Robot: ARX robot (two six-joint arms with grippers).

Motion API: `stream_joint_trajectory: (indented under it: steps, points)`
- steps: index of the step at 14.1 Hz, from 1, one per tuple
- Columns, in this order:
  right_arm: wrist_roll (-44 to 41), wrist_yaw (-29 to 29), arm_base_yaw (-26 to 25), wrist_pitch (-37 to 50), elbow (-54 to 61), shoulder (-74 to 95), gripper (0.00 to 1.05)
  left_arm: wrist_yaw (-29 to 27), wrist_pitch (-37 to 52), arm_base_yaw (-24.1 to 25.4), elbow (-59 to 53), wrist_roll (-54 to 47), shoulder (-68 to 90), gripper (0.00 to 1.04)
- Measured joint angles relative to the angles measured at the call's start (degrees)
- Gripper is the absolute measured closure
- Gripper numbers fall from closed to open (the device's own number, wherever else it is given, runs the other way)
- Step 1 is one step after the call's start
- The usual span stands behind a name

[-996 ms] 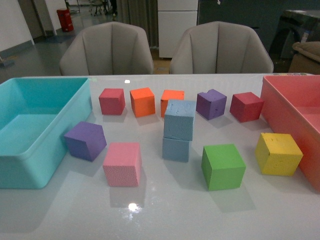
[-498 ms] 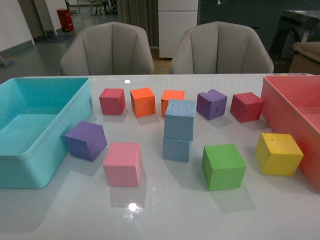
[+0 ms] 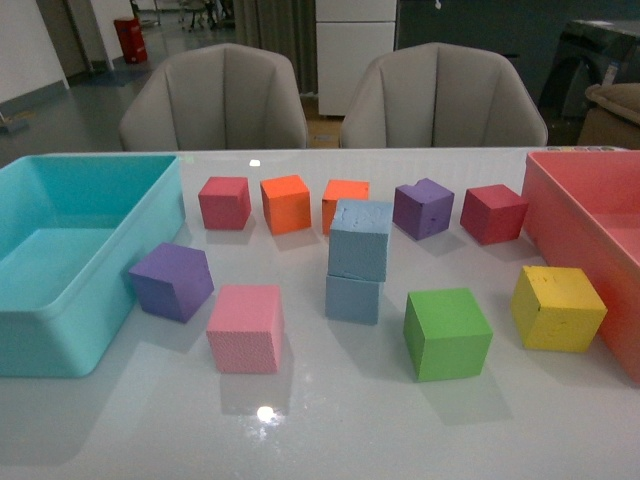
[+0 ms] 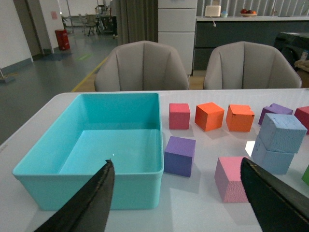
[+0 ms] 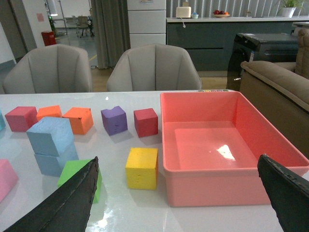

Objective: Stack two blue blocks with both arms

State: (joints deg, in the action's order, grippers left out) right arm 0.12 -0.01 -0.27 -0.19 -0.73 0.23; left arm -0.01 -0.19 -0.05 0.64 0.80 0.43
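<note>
Nothing moved, teal bin (image 3: 60, 300) empty, pink bin (image 3: 590, 215) empty

The 2 blue blocks (image 3: 356, 262) stand stacked near the middle of the bench (image 3: 340, 420). The lower blue block (image 3: 352, 298) rests flat on the surface, its front face square to the front camera. The upper blue block (image 3: 359, 240) sits directly on top of it, twisted a little and overhanging slightly toward 3 o'clock, so the edges do not line up. It looks larger than the lower one. Both are pale sky-blue foam cubes with a matte, finely pitted skin. Nothing grips either block.
</note>
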Motion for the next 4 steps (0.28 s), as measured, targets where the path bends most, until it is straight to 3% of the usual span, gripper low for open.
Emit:
stream_joint_trajectory:
  steps: [2,4]
  points:
    - [0.0,0.0,0.0,0.0,0.0,0.0,0.06,0.0,0.0,0.0,0.0,0.0,0.0,0.05]
    - [0.0,0.0,0.0,0.0,0.0,0.0,0.06,0.0,0.0,0.0,0.0,0.0,0.0,0.07]
